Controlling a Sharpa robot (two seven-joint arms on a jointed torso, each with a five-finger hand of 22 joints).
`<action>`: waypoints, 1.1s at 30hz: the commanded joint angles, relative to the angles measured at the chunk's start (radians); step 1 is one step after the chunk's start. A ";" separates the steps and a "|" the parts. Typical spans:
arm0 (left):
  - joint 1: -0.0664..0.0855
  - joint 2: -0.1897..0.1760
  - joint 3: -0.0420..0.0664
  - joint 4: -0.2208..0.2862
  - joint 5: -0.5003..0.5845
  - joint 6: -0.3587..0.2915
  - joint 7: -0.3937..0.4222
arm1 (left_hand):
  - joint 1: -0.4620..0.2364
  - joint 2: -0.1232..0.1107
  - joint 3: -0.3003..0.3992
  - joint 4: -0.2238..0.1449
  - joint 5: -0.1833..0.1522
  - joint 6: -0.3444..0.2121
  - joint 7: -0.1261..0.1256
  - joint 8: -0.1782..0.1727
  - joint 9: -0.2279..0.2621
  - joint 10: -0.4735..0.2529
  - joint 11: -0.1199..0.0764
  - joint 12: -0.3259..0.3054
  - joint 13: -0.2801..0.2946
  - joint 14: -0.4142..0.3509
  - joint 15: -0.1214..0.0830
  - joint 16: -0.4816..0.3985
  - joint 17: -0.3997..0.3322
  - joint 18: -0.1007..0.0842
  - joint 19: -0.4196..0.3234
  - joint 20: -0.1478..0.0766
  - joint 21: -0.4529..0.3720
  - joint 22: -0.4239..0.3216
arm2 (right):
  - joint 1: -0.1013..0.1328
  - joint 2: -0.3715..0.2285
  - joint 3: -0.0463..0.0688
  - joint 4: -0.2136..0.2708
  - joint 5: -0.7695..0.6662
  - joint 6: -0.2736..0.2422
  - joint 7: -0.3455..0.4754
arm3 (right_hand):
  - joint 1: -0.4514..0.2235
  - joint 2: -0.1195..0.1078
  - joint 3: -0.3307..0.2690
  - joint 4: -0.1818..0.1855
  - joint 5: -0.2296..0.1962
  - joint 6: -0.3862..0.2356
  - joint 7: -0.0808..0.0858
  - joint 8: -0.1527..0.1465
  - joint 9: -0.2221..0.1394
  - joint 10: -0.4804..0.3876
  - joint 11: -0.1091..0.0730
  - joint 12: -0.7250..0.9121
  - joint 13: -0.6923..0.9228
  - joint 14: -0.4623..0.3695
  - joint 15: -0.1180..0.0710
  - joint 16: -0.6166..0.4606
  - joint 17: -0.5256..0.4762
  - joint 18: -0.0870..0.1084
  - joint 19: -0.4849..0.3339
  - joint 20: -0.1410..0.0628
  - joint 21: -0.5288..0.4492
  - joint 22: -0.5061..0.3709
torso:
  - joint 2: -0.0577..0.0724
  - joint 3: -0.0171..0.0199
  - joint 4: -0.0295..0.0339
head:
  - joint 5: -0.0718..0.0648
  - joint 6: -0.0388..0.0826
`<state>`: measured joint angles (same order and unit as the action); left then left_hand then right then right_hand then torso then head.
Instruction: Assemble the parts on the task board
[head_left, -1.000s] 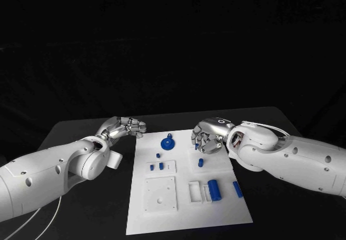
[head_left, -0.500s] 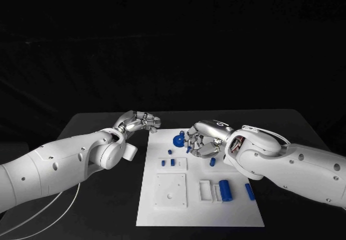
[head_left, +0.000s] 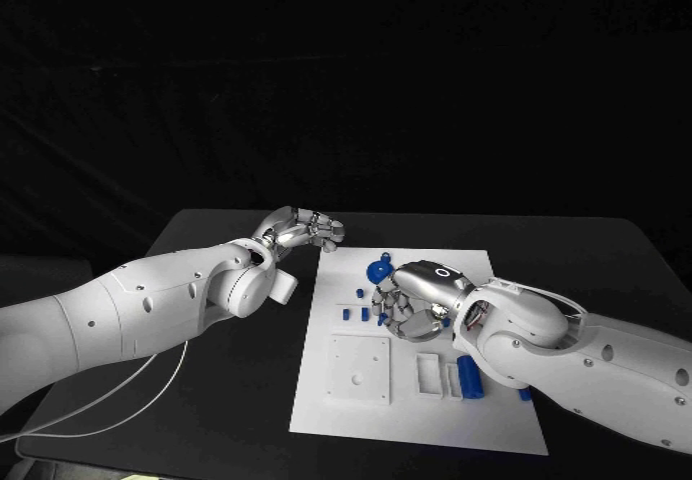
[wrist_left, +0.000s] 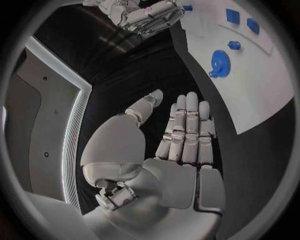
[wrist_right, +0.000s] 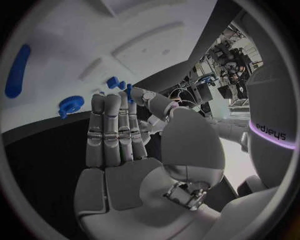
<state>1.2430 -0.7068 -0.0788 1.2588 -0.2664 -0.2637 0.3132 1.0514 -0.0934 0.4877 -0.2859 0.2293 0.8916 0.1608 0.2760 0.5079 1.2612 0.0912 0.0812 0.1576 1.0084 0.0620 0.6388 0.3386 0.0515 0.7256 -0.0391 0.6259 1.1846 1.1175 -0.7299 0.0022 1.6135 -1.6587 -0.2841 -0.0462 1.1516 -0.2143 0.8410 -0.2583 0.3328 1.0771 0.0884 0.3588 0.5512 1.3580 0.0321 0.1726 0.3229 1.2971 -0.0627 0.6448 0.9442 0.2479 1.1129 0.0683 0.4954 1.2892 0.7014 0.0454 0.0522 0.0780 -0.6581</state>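
The white task board (head_left: 498, 420) lies mid-table. On it are a blue gear (head_left: 378, 270) near the far edge, several small blue pegs (head_left: 353, 313) and a blue cylinder (head_left: 469, 376) beside white blocks. My right hand (head_left: 411, 305) hovers over the board just this side of the gear, fingers straight and together (wrist_right: 115, 125), thumb closed toward their tips, holding a small blue part. My left hand (head_left: 303, 230) is off the board's far left corner, flat and empty (wrist_left: 184, 130).
A white square plate (head_left: 358, 368) with holes sits on the board's near left. Another blue piece (head_left: 522, 394) peeks out by my right forearm. A white cable (head_left: 159, 385) trails over the black table on the left. The gear (wrist_left: 219, 62) shows beyond my left fingers.
The whole picture has shifted, so the camera moved. My right hand has come from beside the gear to the board's middle, over where a blue peg stood. The left hand keeps its place by the corner.
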 joint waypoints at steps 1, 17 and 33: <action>0.001 0.002 0.001 0.000 0.010 -0.006 0.011 | 0.002 0.009 -0.001 -0.001 0.005 -0.007 -0.003 0.006 -0.001 0.004 0.006 -0.004 -0.002 0.007 0.003 -0.004 0.002 -0.010 -0.002 0.005 -0.004 0.001 | -0.011 0.007 -0.006 0.003 -0.067 -0.011 0.009 | -0.001 0.007 -0.004 -0.001 0.002 0.000 0.001 0.007 0.001 0.004 0.001 -0.004 0.001 0.003 -0.006 -0.004 0.001 0.014 0.005 -0.002 0.004 0.001 | 0.001 0.0009 -0.0012 | 0.009 -0.006; 0.001 0.000 0.000 0.004 0.010 -0.001 0.008 | 0.002 0.010 -0.002 -0.001 0.005 -0.007 -0.003 0.006 -0.001 0.004 0.006 -0.005 -0.002 0.008 0.003 -0.005 0.004 -0.011 -0.002 0.005 -0.004 0.002 | -0.028 0.016 -0.054 0.008 -0.102 0.018 -0.004 | 0.000 0.007 -0.005 -0.002 0.002 0.001 0.001 0.007 0.003 0.005 0.001 -0.004 0.002 0.004 -0.006 -0.004 0.002 0.014 0.005 -0.002 0.005 0.001 | 0.000 -0.0004 -0.0003 | 0.020 -0.036; 0.001 -0.001 0.000 0.001 0.010 0.001 0.006 | 0.001 0.010 -0.002 0.000 0.004 -0.007 -0.003 0.007 -0.001 0.004 0.006 -0.005 -0.002 0.008 0.003 -0.007 0.006 -0.011 -0.002 0.005 -0.005 0.003 | -0.032 0.011 -0.059 0.014 -0.102 0.035 -0.006 | -0.001 0.007 -0.005 -0.003 0.002 0.001 0.000 0.006 0.004 0.006 0.001 -0.004 0.003 0.005 -0.006 -0.004 0.003 0.014 0.006 -0.002 0.005 0.001 | 0.000 0.0000 -0.0002 | 0.023 -0.047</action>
<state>1.2432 -0.7088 -0.0788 1.2587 -0.2619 -0.2656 0.3126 1.0514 -0.0934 0.4877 -0.2859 0.2293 0.8916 0.1608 0.2760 0.5079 1.2611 0.0911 0.0812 0.1568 1.0120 0.0655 0.6350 0.3434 0.0459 0.7256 -0.0392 0.6262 1.1863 1.0877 -0.7178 -0.0563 1.6258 -1.7476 -0.2652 -0.0508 1.1517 -0.2148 0.8408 -0.2585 0.3291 1.0723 0.0894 0.3624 0.5529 1.3577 0.0322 0.1720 0.3244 1.3025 -0.0639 0.6449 0.9459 0.2463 1.1129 0.0684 0.4954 1.2891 0.7015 0.0453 0.0521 0.1012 -0.7048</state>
